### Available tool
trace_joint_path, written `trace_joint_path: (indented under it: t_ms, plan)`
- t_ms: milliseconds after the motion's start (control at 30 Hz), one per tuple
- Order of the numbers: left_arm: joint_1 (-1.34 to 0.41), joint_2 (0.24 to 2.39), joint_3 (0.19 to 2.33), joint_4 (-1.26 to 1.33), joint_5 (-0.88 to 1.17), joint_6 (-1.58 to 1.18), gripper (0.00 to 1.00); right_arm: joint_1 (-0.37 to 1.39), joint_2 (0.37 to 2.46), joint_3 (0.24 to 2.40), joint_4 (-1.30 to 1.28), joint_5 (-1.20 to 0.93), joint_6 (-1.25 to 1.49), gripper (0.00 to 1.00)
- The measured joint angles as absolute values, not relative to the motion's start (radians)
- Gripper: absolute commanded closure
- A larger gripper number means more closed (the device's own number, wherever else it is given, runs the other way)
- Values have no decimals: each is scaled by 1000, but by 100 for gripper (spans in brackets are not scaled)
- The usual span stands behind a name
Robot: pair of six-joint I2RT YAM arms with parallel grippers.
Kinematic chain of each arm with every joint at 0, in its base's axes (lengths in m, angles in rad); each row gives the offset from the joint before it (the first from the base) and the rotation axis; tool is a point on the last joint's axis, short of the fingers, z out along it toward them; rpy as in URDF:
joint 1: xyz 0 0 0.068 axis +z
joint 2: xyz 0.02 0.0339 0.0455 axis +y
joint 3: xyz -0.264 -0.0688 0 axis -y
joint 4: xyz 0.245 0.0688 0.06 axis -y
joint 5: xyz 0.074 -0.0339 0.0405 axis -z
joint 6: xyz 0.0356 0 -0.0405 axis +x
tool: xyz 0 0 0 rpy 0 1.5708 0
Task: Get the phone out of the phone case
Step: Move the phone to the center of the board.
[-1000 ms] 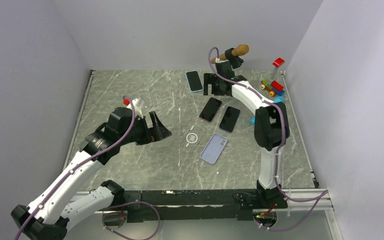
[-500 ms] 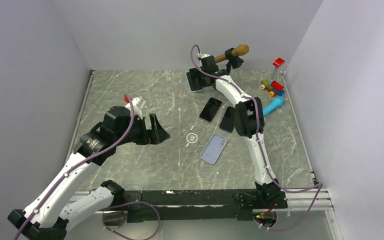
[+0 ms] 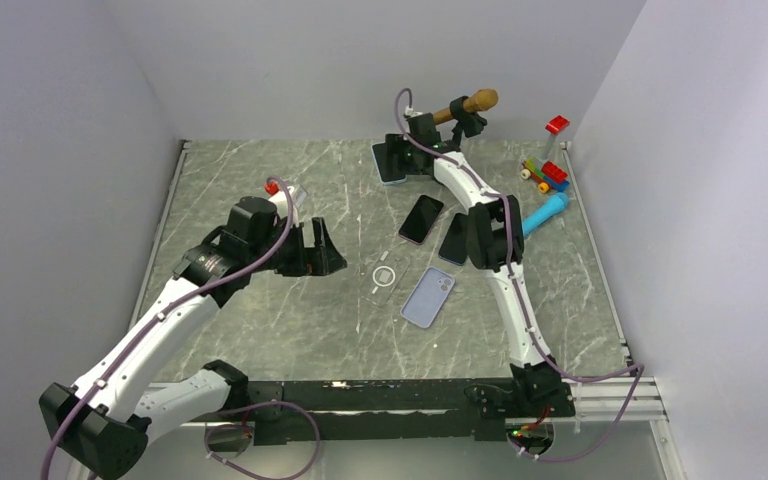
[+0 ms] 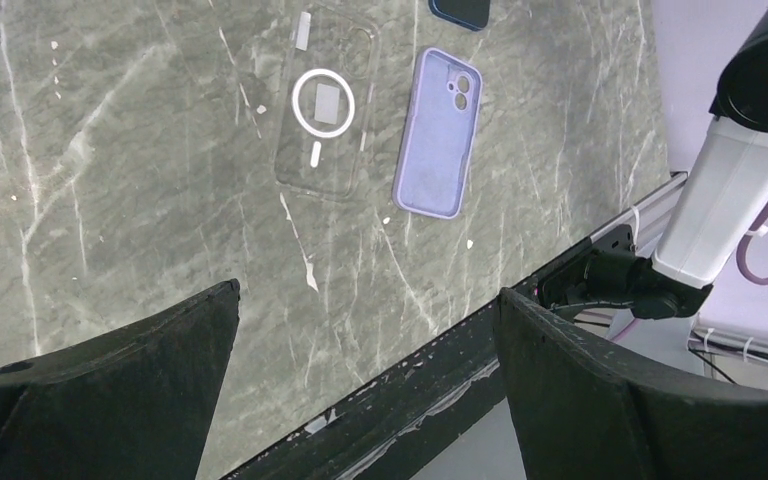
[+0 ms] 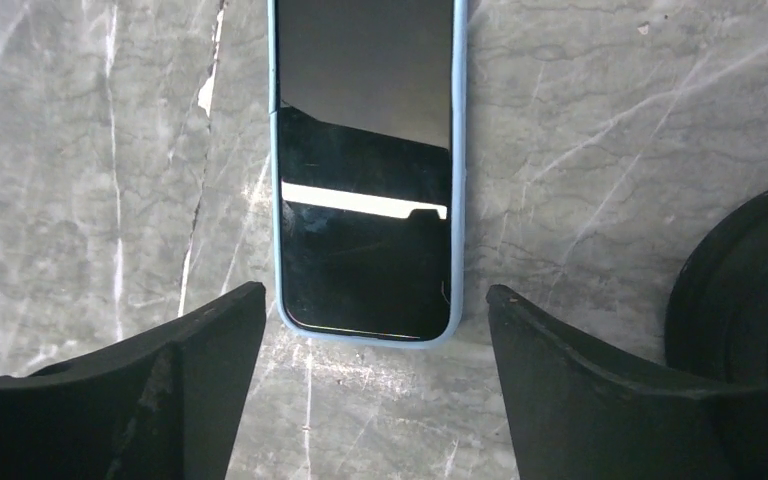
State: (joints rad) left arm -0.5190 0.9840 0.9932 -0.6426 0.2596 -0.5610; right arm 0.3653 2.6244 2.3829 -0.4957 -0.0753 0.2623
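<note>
Two claws: both stand with jaws apart, and neither grips anything.
Right claw (image 5: 375,300): black wedge-shaped fingers sit one on each side of the phone's near end. A strip of stone shows between each finger and the case, so there is no contact.
Phone (image 5: 365,200): flat, face up, with a glossy black screen carrying a bright reflected bar. It is seated in its case at the far middle of the surface.
Light blue case (image 5: 368,339): smooth rim with rounded corners, wrapping the screen on all visible sides.
Dark round shape (image 5: 750,290): matte, just right of the right finger. Cannot tell what it is.
Left claw (image 4: 367,295): wide open above the left-centre of the surface, with only stone between the fingers.
Clear case (image 4: 322,105): transparent, with a white ring and a short bar, lying flat beyond the left claw.
Lilac case (image 4: 438,130): matte, open side up, with a twin-lens cutout, just beside the clear case. No phone sits inside.
Dark phones (image 3: 421,219): two glossy slabs side by side, between the lilac case and the right claw.
Surface (image 3: 260,170): grey-green marbled stone with pale veins.
Edges: a black rail (image 4: 430,395) runs along the near side, and pale walls close off the left, back and right.
Right margin: a blue cylinder (image 3: 544,212) and coloured toy bricks (image 3: 550,175) lie near the right wall.
Open room: a broad stretch of stone lies between the left claw and the back wall.
</note>
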Motion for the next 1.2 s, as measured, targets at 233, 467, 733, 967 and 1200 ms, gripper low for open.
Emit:
trace_joint_path:
  t_ms: [233, 467, 733, 967, 1200]
  plan:
    - [-492, 1034, 1032, -651, 261, -566, 1, 327, 2626, 2365, -471, -179, 417, 32]
    - [-467, 1065, 1102, -717, 221, -591, 1, 331, 2640, 2363, -469, -163, 477, 29]
    - [-465, 984, 1098, -733, 177, -655, 1, 341, 2647, 2362, -463, -166, 501, 52]
    - [-444, 963, 1100, -762, 36, -668, 1, 416, 2633, 2335, -467, -196, 483, 50]
    - [-325, 1204, 1157, -657, -6, -620, 1, 496, 2354, 1954, -536, -316, 508, 26]
